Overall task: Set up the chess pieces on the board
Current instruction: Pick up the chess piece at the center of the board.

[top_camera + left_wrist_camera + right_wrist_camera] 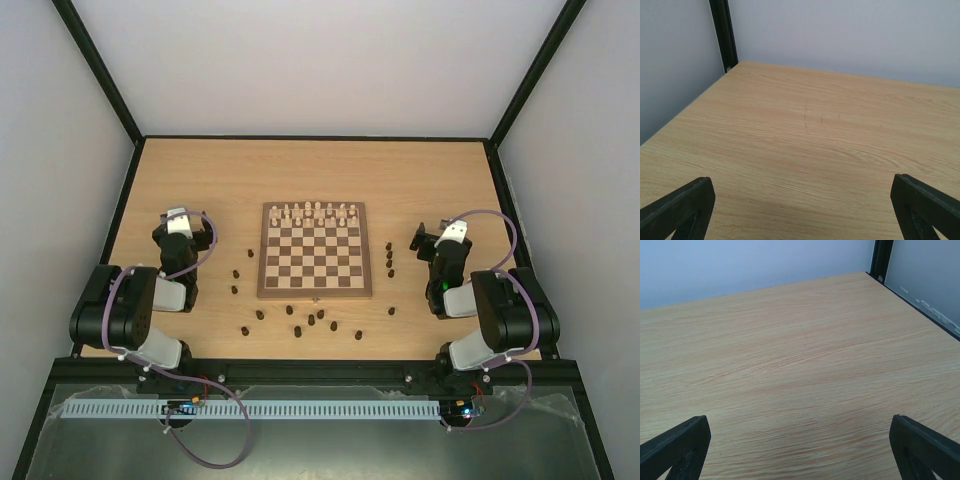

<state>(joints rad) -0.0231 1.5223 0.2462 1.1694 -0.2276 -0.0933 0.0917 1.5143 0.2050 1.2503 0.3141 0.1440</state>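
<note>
- Worktop (200, 170): pale wood grain, walled on three sides, carrying the board at its middle. Both wrist views look out across that grain.
- Board (315, 294): lies square to the arms. Cream-white pieces (315, 212) fill its 12 o'clock rows, and its 6 o'clock rows hold nothing, so I judge the dark side not yet begun.
- Left gripper (801, 200): sits at 9 o'clock of the board, fingers spread wide, pinching nothing.
- Right gripper (799, 440): sits at 3 o'clock of the board, likewise spread wide and empty.
- Chess pieces (311, 322): dark, tiny and all off the board. A loose scatter lies at 6 o'clock off the near border, a short column at 3 o'clock and a few at 9 o'clock. They are too small here to tell whether they are upright or toppled.
- Step in hand, as I read it: the first pick. Each arm is best sent to its nearer cluster.
  - Narrow the fingers before descending so neighbours are not knocked.
  - Come straight down and pinch low on the body.
  - Set the piece upright at the centre of its square.
</note>
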